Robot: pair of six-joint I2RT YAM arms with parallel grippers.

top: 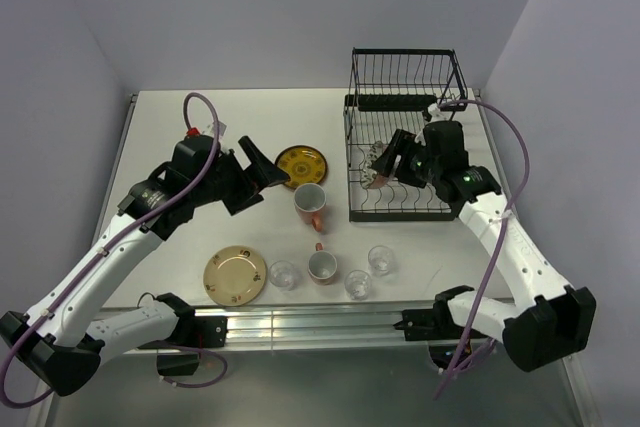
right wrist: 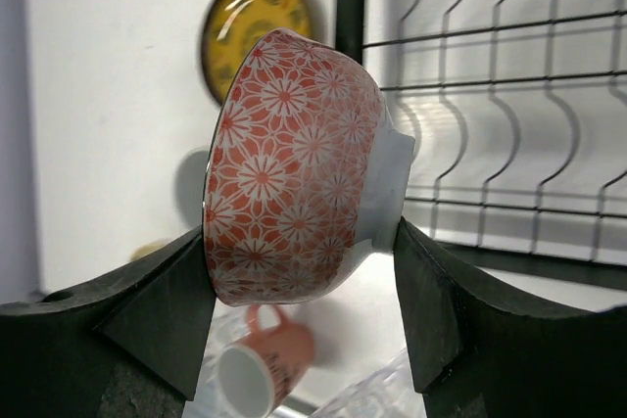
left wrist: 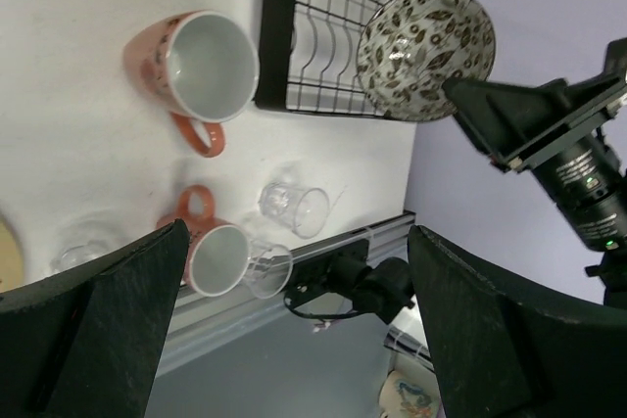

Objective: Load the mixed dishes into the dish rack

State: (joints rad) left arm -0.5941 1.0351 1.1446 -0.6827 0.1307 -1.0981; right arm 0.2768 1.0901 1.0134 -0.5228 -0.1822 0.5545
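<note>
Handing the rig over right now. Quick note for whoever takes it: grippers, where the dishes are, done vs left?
The right gripper is shut on the bowl, held on edge over the low slotted part of the dish rack; it is not set down yet.
The left gripper is open and holds nothing, above the table near the yellow plate.
On the table: yellow plate, tan plate, two mugs, three glasses.
Done: no dish seen resting in the rack.
Left: seat the bowl, then load the other seven.
</note>
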